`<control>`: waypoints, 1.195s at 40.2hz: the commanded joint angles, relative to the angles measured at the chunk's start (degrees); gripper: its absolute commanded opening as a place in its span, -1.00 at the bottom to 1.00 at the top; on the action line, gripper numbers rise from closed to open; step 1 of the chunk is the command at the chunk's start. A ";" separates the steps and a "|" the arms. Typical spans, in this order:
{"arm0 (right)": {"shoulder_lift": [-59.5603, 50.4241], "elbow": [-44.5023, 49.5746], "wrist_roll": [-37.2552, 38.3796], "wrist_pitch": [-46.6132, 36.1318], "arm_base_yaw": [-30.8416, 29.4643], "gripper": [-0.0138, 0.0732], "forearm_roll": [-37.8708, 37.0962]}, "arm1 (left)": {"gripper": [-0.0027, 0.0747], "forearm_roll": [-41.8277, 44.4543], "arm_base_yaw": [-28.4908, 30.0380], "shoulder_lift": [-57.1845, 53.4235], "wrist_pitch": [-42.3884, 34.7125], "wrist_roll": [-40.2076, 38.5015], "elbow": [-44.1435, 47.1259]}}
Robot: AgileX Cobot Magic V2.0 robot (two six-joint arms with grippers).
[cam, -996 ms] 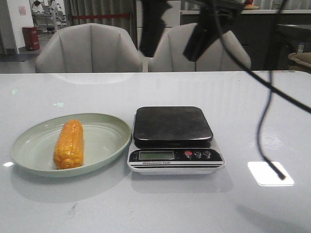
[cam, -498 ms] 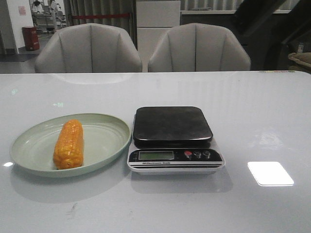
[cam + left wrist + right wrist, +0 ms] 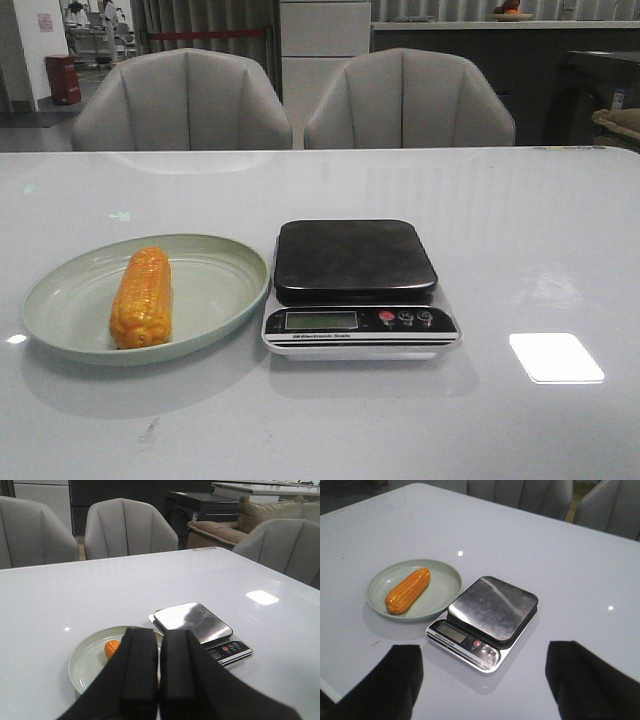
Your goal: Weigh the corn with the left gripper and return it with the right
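One cob: I see the corn [image 3: 141, 297] lying lengthwise in the pale green plate [image 3: 225, 285], untouched.
Scale: the scale [image 3: 357, 288] sits just beside the plate, its platform bare, so my transfer should be short.
Left gripper [image 3: 159, 672]: fingers pressed together, holding nothing, high above the plate.
Right gripper [image 3: 482, 680]: fingers spread wide, empty, moving above the table [image 3: 520, 230].

Table [image 3: 560, 230]: glossy white, filling the front view edge to edge, a bright light patch glaring at four o'clock
Plate [image 3: 215, 290]: pale green, oval, sitting at nine o'clock of the scale, rim just beside it
Scale [image 3: 355, 288]: dark square platter bare, display and three small buttons along the near edge
Chairs [image 3: 180, 100]: two grey padded ones tucked in at twelve o'clock, beyond the far edge
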 commanded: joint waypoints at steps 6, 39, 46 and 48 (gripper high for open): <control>-10.16 8.90 -0.98 -16.96 -0.28 0.71 1.41 | -0.59 0.12 -0.01 0.74 -4.29 -0.17 -1.47; -10.72 11.51 -0.89 -21.14 -0.28 -0.19 1.81 | -0.59 0.12 -0.01 0.74 -4.29 -0.17 -1.47; -10.72 11.51 -0.89 -21.14 -0.28 -0.19 1.81 | -0.59 0.12 -0.01 0.74 -4.29 -0.17 -1.33; -10.72 11.51 -0.89 -21.14 -0.28 -0.19 1.81 | -0.59 0.12 -0.01 0.74 -4.40 -0.17 -0.90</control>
